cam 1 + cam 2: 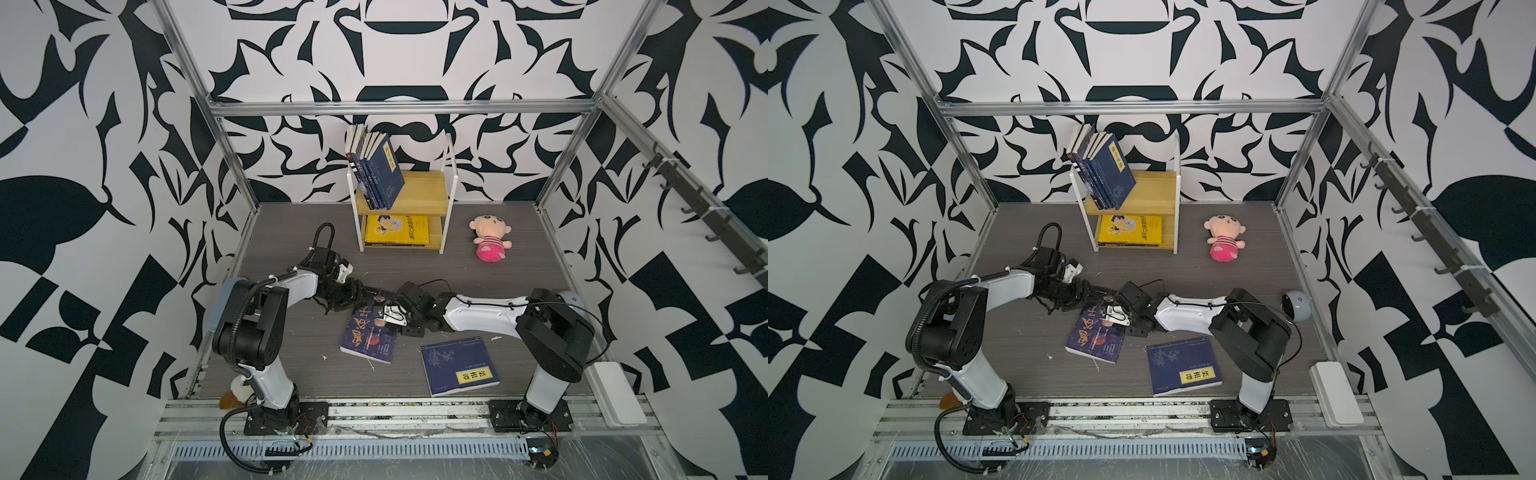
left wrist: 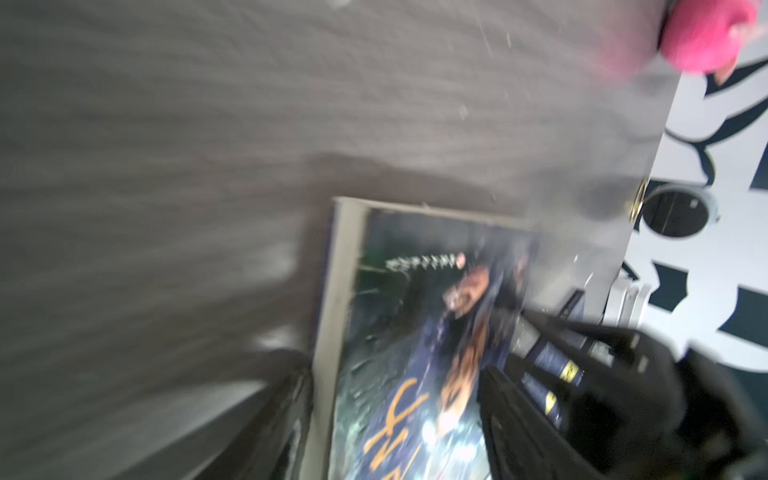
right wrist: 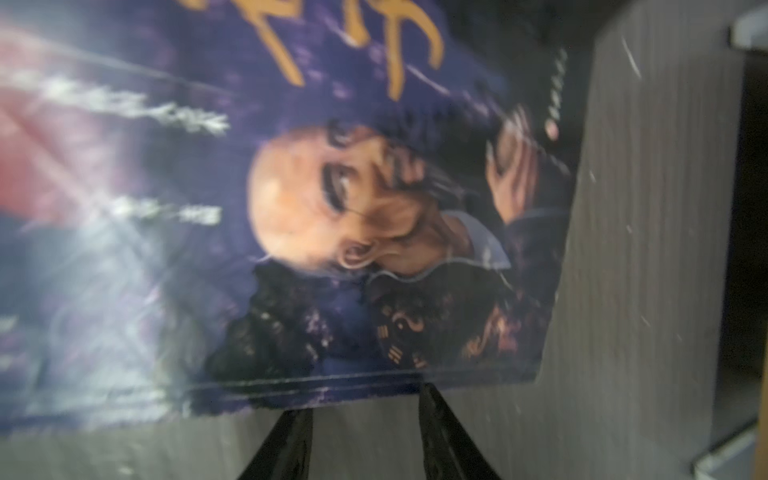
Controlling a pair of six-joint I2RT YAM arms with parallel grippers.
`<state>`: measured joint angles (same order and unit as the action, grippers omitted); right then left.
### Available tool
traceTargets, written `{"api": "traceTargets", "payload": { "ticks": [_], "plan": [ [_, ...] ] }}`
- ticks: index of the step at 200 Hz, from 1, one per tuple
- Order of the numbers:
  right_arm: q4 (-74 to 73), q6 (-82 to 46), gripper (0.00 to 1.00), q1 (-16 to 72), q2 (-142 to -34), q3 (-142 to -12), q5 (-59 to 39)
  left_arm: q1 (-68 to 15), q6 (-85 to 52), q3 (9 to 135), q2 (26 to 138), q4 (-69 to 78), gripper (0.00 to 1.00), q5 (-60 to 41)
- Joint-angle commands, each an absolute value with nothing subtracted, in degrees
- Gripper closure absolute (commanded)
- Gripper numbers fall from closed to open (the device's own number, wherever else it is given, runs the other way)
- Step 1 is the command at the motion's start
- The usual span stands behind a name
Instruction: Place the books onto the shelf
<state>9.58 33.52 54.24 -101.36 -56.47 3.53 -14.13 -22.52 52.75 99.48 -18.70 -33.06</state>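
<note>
On the table (image 1: pixel 291 345), the shelf (image 1: pixel 419 191) is standing at 12 o'clock. The dark book (image 1: pixel 368 338) is lying at its 6. The left gripper (image 2: pixel 395 370) is straddling the book's edge, grip unclear. The right gripper (image 3: pixel 368 399), part-open, is touching that book, holding nothing.

Left arm (image 1: pixel 299 284) and right arm (image 1: pixel 482 313) low, wrists close, jaws parted.

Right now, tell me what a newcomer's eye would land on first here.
Bold black-and-white patterned walls surround everything. At the middle of the grey table, the left end effector and right end effector meet at a dark book with gold calligraphy. A pink plush doll lies right of the shelf.
</note>
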Motion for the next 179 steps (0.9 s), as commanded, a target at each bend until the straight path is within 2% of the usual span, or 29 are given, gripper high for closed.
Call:
{"api": "traceTargets", "payload": {
  "ticks": [1, 39, 63, 79, 115, 125, 148, 168, 179],
  "plan": [
    [8.2, 33.0, 0.54, 55.6, -99.2, -57.4, 0.4, -13.3, -19.8, 56.5, 102.0, -23.8, 0.36, -34.1],
    [7.9, 43.4, 0.51, 56.9, -93.5, -51.4, 6.7, -13.3, -9.4, 63.9, 101.8, -35.5, 0.40, -28.6],
    [0.3, 51.7, 0.47, 59.2, -90.7, -44.7, 8.9, -13.4, -2.3, 65.1, 100.2, -40.6, 0.41, -25.6],
    [-6.9, 56.1, 0.38, 59.8, -90.1, -40.8, 10.0, -13.4, 0.2, 64.8, 98.8, -42.4, 0.42, -23.3],
    [-15.6, 63.5, 0.37, 60.1, -92.6, -38.3, 12.9, -14.9, 4.6, 63.4, 98.5, -44.9, 0.52, -21.1],
    [-18.4, 64.8, 0.37, 60.3, -93.7, -37.9, 12.9, -15.6, 5.6, 63.1, 99.0, -45.1, 0.56, -20.6],
    [-23.8, 68.2, 0.37, 60.7, -97.1, -37.1, 12.4, -16.9, 7.1, 62.9, 101.2, -45.2, 0.74, -20.6],
    [-31.3, 72.5, 0.37, 60.9, -100.5, -36.0, 12.4, -17.3, 6.9, 63.0, 104.0, -44.8, 0.80, -20.7],
    [-35.1, 74.8, 0.37, 61.0, -102.4, -35.7, 12.4, -17.5, 7.3, 63.0, 105.1, -44.7, 0.87, -20.0]
  ]
}}
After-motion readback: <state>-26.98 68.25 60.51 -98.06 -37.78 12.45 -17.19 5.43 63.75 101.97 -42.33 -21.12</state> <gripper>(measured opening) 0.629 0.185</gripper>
